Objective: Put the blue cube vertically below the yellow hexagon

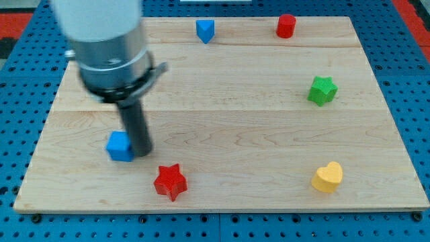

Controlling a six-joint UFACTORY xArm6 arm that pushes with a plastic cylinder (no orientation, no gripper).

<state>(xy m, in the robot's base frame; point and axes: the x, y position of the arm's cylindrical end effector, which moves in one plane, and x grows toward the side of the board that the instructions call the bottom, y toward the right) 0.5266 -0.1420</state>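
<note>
red star (170, 181), green star (322, 90), red cylinder (286, 25), blue triangular block (205, 30), wooden board (255, 134)

- The arm (107, 47) enters from the view's top left, blurred grey housing over a dark collar.
- The rod hangs upright; my tip (142, 153) is on the board.

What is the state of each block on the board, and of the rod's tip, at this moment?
my tip: on the board, against the right side of the blue cube.
blue cube: touched by the tip, at the view's left.
red star: lying free, lower left.
yellow block: free, lower right; looks heart-shaped.
green star: free, right.
red block: free, top right.
blue block: free, top middle.
</note>
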